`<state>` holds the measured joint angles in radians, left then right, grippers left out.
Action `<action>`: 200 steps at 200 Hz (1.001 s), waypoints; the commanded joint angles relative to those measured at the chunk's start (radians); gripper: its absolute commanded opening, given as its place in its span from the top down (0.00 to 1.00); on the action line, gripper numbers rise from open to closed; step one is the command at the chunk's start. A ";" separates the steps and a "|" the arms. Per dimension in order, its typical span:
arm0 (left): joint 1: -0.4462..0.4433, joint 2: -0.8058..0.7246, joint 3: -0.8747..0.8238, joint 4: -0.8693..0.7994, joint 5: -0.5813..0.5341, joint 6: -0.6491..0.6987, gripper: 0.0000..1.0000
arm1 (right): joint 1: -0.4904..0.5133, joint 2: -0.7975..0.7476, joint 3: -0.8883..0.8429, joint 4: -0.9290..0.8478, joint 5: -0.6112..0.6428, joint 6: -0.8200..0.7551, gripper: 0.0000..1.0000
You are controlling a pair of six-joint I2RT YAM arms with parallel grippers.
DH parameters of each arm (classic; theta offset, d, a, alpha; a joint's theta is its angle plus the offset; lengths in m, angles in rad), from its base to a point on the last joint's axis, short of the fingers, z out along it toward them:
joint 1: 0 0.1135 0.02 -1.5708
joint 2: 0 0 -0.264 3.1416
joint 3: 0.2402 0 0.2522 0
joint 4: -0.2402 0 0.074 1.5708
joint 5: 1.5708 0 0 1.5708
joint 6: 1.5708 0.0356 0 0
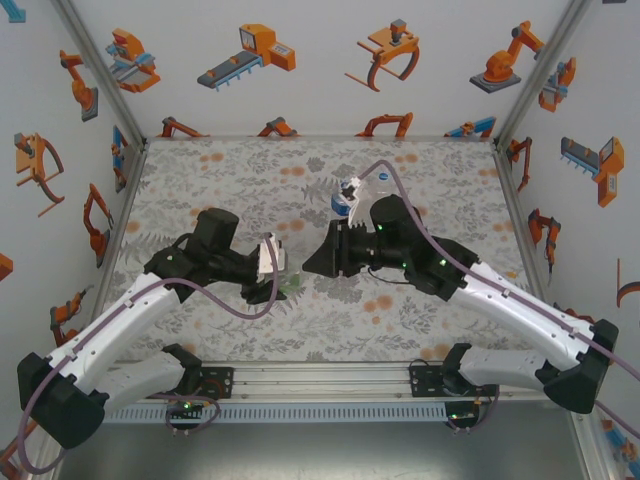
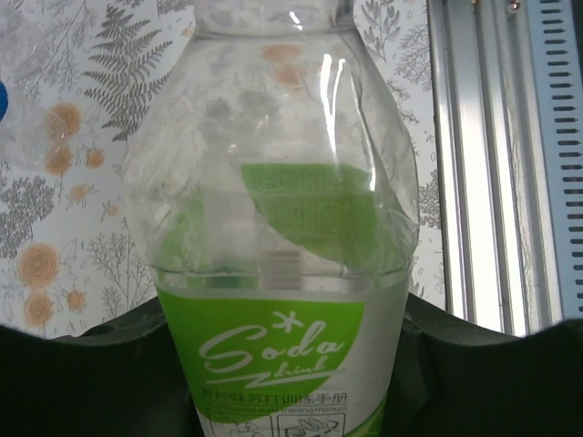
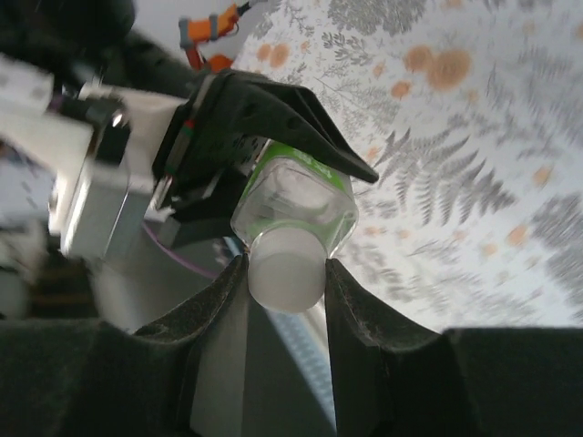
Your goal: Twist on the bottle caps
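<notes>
Ferns and orange flowers cover the tabletop [image 1: 240, 170] under printed walls. My left claw [image 1: 272, 262] is clamped around the green bottle [image 2: 282, 228] at its label, holding it on its side near the tabletop's middle, neck toward 3 o'clock. My right claw [image 1: 316, 260] stands narrow, pinching the white cap [image 3: 286, 271] right at that neck; whether the threads have caught, I cannot tell. The bottle looks empty and thin-walled, so I judge it light, soft and quick to dent; the label band is the safer hold. The cap seems stiff, small and slick, best gripped squarely across its side wall. The blue-label bottle [image 1: 345, 197] stands at 12 o'clock of my right claw.
</notes>
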<state>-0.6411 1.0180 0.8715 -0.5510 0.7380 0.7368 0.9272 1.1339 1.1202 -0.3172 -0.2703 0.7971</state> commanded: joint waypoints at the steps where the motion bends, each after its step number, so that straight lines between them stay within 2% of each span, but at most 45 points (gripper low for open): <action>1: -0.010 -0.026 0.015 0.040 0.020 -0.003 1.00 | -0.008 0.035 -0.029 0.016 0.105 0.448 1.00; 51: -0.009 -0.021 0.018 0.046 0.006 -0.019 1.00 | -0.008 0.040 -0.013 -0.001 0.113 0.479 1.00; 65: -0.008 -0.019 0.018 0.046 0.006 -0.019 1.00 | -0.008 0.050 0.018 -0.033 0.103 0.475 0.78; 89: -0.009 -0.014 0.021 0.046 -0.004 -0.027 1.00 | -0.009 0.066 0.053 -0.061 0.085 0.429 0.52; 98: -0.008 -0.010 0.023 0.046 -0.013 -0.032 1.00 | -0.008 0.072 0.057 -0.059 0.078 0.424 0.47; 120: -0.006 0.000 0.029 0.042 -0.028 -0.048 1.00 | -0.008 0.087 0.064 -0.057 0.063 0.420 0.49; 179: -0.002 0.015 0.040 0.039 -0.040 -0.072 1.00 | -0.010 0.096 0.063 -0.062 0.066 0.418 0.68; 191: 0.000 0.017 0.040 0.040 -0.043 -0.078 0.95 | -0.011 0.096 0.068 -0.071 0.071 0.415 0.68; 200: 0.001 0.018 0.041 0.040 -0.053 -0.085 0.94 | -0.010 0.096 0.077 -0.083 0.070 0.408 0.62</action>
<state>-0.6472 1.0317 0.8757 -0.5304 0.6762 0.6861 0.9195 1.2324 1.1549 -0.3653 -0.1890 1.2118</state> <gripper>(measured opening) 0.517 0.380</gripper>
